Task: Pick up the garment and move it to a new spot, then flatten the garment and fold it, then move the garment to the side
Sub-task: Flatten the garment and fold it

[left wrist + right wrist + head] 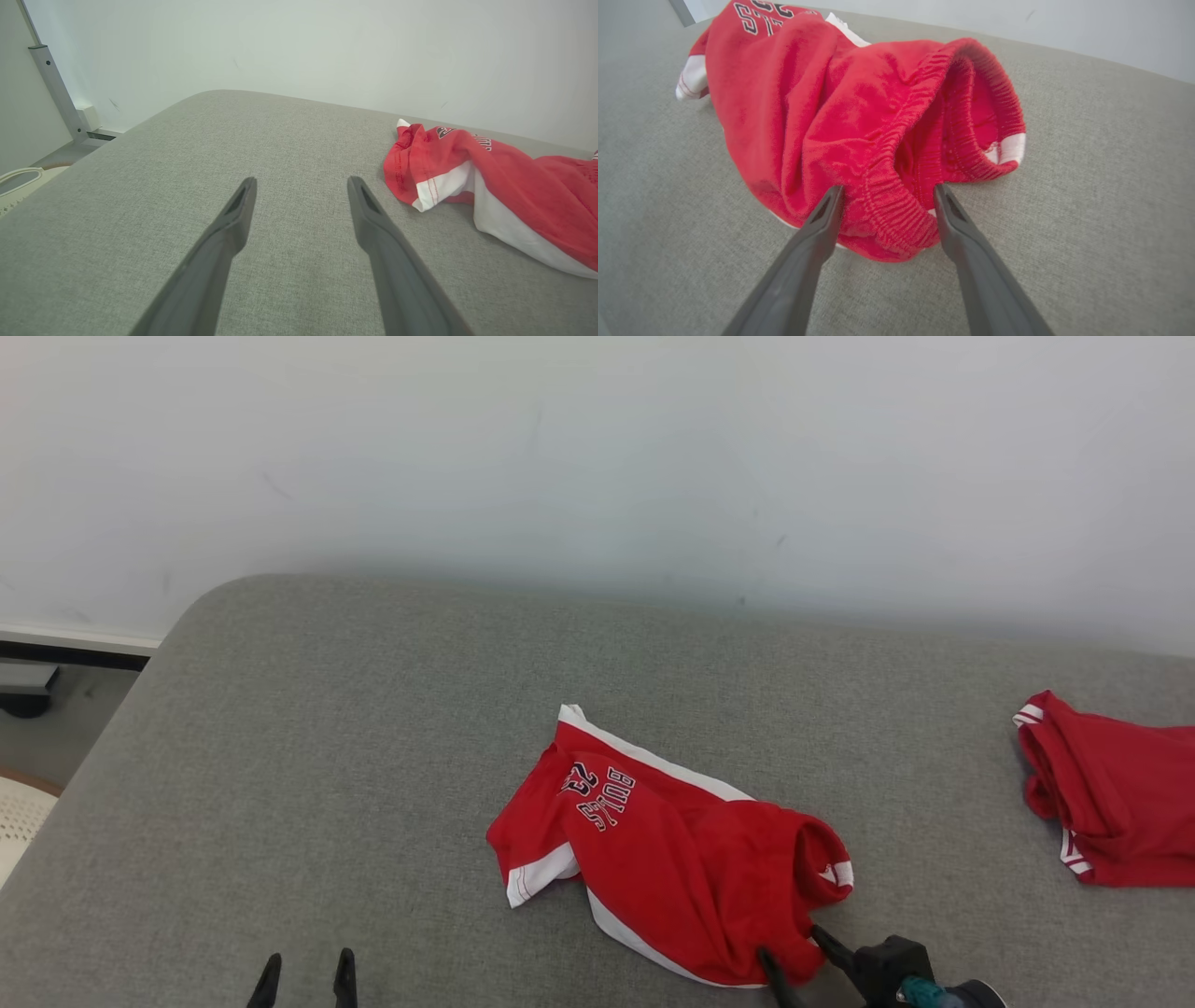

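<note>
The garment (667,859) is a pair of red shorts with white trim and dark lettering, lying crumpled on the grey cushion (373,784). My right gripper (792,947) is open, its two fingers straddling the elastic waistband (892,210) at the garment's near right corner; the jaws are wide and not closed on the cloth. Its own wrist view shows the right gripper (885,193) with the waistband fold between the fingertips. My left gripper (306,971) stands open over bare cushion at the lower left, left of the garment (490,186), and my left gripper (301,184) holds nothing.
A second red garment (1111,793) lies at the right edge of the cushion. A white wall (597,467) runs behind. The cushion's rounded left corner drops to the floor (56,728), where a pale round object (19,817) sits.
</note>
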